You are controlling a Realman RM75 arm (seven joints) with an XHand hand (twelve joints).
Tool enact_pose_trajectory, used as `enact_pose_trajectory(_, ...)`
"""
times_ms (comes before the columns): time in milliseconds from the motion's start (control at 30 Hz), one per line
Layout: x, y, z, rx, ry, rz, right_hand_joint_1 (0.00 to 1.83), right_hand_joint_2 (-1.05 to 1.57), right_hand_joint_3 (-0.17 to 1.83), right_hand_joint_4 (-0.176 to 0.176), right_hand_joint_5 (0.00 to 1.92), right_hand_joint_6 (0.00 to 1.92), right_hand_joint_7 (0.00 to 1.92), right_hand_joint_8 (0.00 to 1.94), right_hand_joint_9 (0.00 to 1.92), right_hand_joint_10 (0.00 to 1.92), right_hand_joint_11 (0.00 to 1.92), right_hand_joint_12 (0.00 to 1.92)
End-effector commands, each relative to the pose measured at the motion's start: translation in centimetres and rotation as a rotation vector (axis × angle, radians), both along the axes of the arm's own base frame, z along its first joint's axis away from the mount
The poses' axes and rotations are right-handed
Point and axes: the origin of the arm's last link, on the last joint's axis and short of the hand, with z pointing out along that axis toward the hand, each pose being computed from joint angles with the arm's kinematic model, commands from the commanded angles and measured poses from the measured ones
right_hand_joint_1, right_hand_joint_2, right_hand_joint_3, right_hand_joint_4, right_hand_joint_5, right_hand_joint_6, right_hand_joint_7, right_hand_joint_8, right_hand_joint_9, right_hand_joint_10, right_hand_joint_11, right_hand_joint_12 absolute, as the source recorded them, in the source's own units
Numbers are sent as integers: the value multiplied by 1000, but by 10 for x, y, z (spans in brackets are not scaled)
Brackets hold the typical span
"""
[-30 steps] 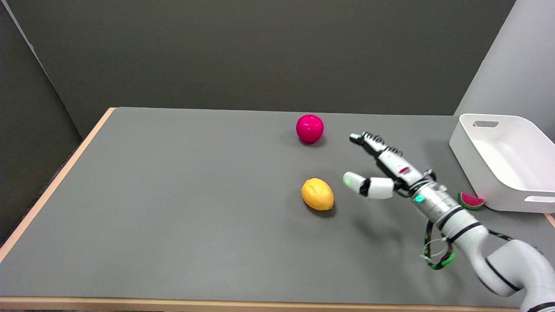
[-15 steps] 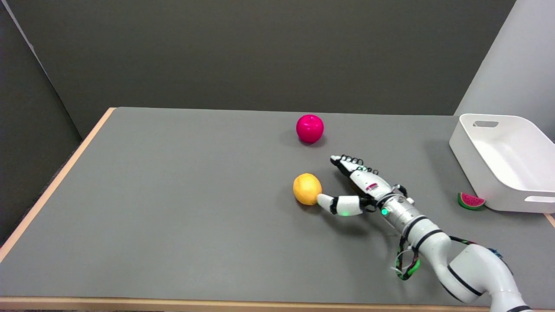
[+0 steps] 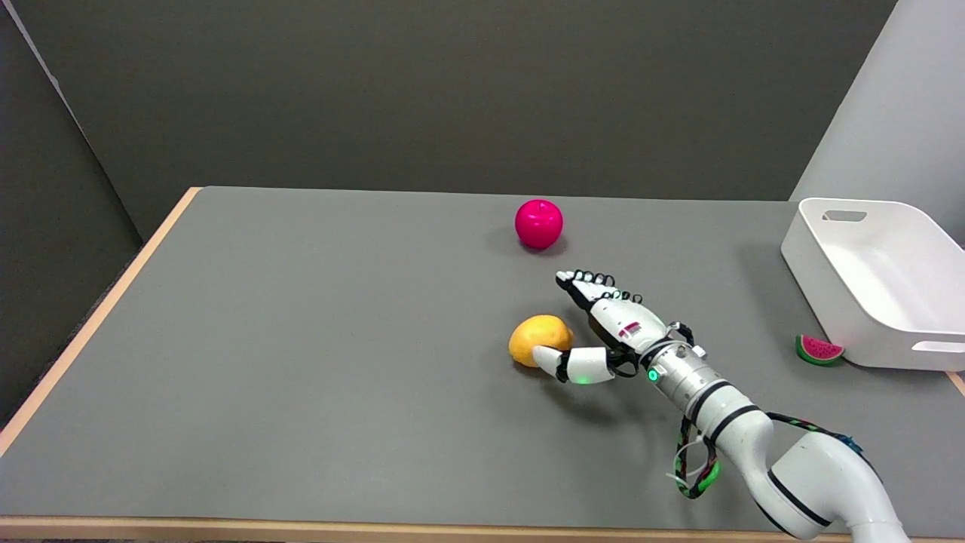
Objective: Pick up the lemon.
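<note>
Lemon (image 3: 537,338) lies on the counter (image 3: 301,362) a little toward the right edge from the middle, about midway between the far and near edges. The robot hand (image 3: 603,332) sits just beside it on the right-edge side, fingers apart and gripping nothing: the thumb reaches along the lemon's near side and looks to touch it, while the other fingers stretch past its far side, pointing toward the pink apple (image 3: 539,224) near the far edge. The step in hand seems to be the closing-in before the grasp. The next move likely calls for curling the fingers round the far side against the thumb, gently, since the round fruit could roll off. Near the right edge a white bin (image 3: 829,302) stands; what shows of its inside holds nothing. A watermelon slice (image 3: 819,350) lies just outside it.
</note>
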Motion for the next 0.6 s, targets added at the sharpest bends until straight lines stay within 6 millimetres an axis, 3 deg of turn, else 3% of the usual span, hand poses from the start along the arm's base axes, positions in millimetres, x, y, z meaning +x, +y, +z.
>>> enact_pose_trajectory(33, 12, 9, -17, 77, 20, 46, 372, 600, 796, -176, -1, 104, -1, -1, -1, -1, -1, -1)
enact_pose_trajectory(400, -27, 4, -16, 62, -11, -60, 337, 636, 789, -176, -1, 167, -1, -1, -1, -1, -1, 93)
enact_pose_trajectory(600, -30, -11, -20, 93, -40, -47, 341, 619, 814, -176, 33, 144, -1, 22, -1, -1, -1, 102)
